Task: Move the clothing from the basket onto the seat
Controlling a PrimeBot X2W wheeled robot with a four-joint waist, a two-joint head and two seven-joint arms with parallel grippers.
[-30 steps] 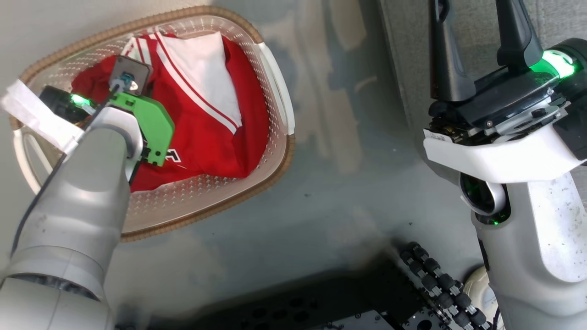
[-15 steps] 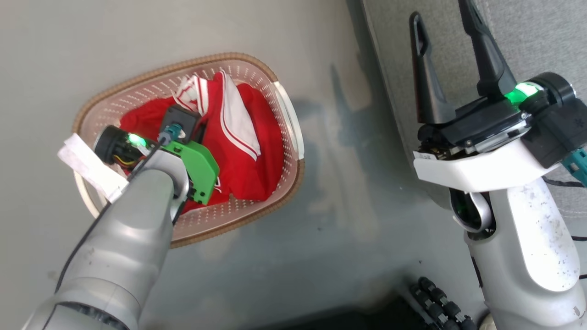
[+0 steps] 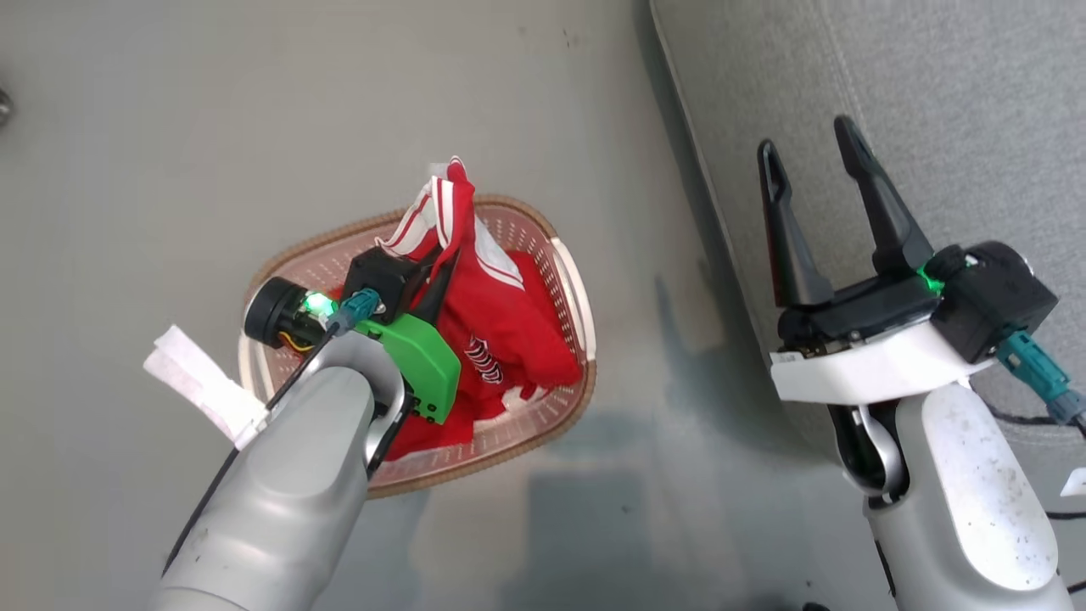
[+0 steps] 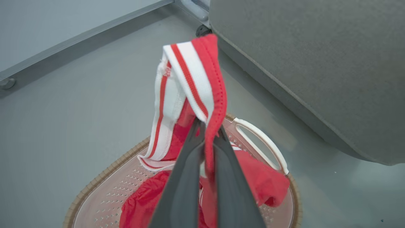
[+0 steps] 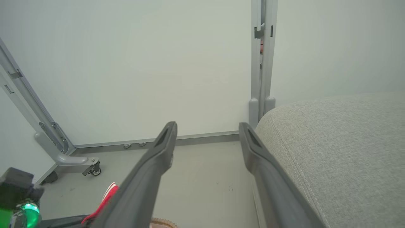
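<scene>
One corner of the red clothing (image 4: 190, 72), trimmed with white stripes, is pinched between the fingers of the left gripper (image 4: 207, 126), which are clamped tight on the cloth and hold it up above the basket (image 3: 517, 424). All the other red cloth hangs down into the basket, some lettering showing on it. That basket stands on the grey floor (image 3: 254, 127) near the seat (image 3: 933, 102). Over the seat's edge hovers the right gripper (image 3: 806, 140), fingers spread wide apart and holding nothing.
</scene>
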